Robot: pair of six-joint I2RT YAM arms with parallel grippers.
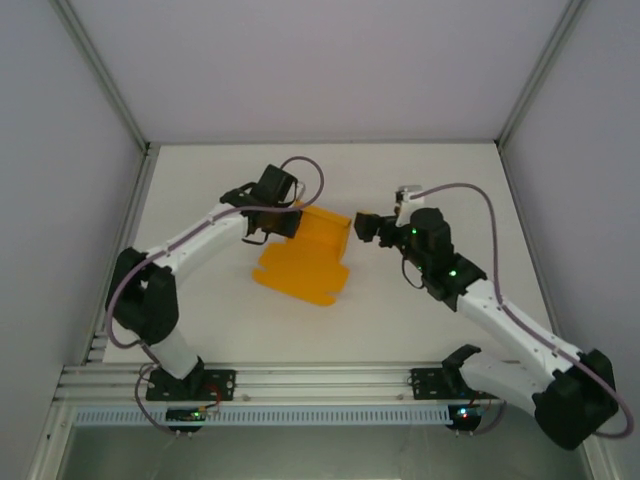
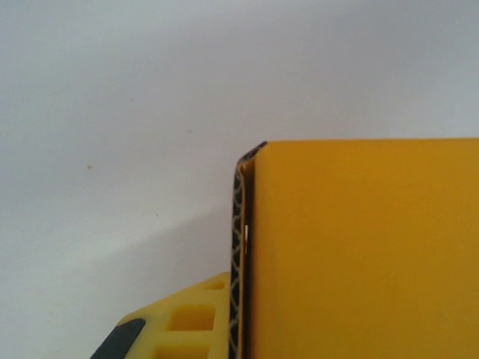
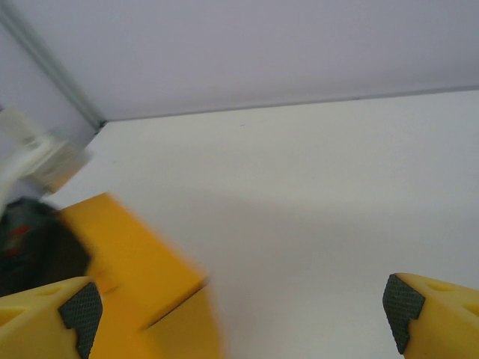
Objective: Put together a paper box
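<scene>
White table [image 1: 430, 180] between pale walls, with the paper box [image 1: 300, 265] held up above mid-table, part-folded, one panel standing up along its far edge. My left gripper [image 1: 283, 220] is clamped on that upright panel's left corner. My right gripper [image 3: 241, 307] hangs just beside the panel's right end, jaws spread wide, gripping nothing

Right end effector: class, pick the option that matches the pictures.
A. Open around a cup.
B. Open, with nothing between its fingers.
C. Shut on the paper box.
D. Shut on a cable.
B: in the right wrist view the right end effector shows its pads wide apart, bare table between them; the paper box sits beside the gap.
</scene>
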